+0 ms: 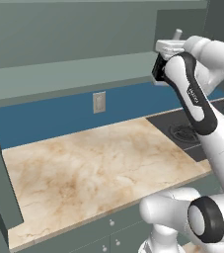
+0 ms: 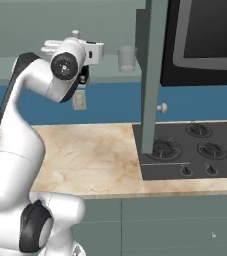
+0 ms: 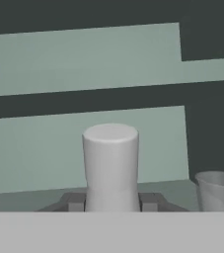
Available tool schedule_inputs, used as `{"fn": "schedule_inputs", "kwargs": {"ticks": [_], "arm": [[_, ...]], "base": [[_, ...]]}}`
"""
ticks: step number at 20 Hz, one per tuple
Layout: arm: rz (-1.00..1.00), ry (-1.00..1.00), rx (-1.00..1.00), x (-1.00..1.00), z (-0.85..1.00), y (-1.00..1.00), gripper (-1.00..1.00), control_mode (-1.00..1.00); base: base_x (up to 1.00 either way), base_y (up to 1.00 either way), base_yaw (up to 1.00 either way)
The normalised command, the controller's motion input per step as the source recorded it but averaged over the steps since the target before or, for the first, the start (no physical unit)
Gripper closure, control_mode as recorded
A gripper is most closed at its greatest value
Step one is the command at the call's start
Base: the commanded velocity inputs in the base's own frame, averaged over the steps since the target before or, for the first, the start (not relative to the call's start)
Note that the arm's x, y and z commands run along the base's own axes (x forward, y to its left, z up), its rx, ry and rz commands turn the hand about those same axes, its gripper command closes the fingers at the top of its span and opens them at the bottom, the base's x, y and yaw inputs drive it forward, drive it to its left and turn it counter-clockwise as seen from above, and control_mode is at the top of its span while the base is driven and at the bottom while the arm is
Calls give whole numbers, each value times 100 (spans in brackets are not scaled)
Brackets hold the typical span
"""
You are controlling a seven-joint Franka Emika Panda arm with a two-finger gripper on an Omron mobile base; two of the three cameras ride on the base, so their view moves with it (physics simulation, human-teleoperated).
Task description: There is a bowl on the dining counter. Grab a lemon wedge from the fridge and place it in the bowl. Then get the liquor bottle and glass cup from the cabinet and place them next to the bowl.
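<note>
- Hand view: your gripper point(image 3: 111, 201) sits clamped around the liquor bottle point(image 3: 111, 165) neck, probably ready to lift it from the cabinet point(image 1: 69, 69).
- Glass cup point(image 3: 218, 190) stands right, still shelved.

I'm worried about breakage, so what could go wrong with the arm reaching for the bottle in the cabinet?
1. The gripper flanks only the slim neck of the liquor bottle; held there, the bottle might tip or slip.
2. The glass cup stands close beside it and could be knocked on withdrawal.
3. The open cabinet door may catch the arm.
</note>
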Motion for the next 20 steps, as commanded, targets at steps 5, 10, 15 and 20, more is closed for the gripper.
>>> {"fn": "schedule_inputs", "kwargs": {"ticks": [5,10,15,20], "arm": [[5,2,2,-100,0,1,100,-100],[5,2,0,-100,0,0,100,-100],[4,2,0,-100,-5,0,100,-100],[2,3,0,-91,-19,1,100,-100]], "base": [[0,0,0],[0,0,0],[0,0,0],[0,0,0]]}}
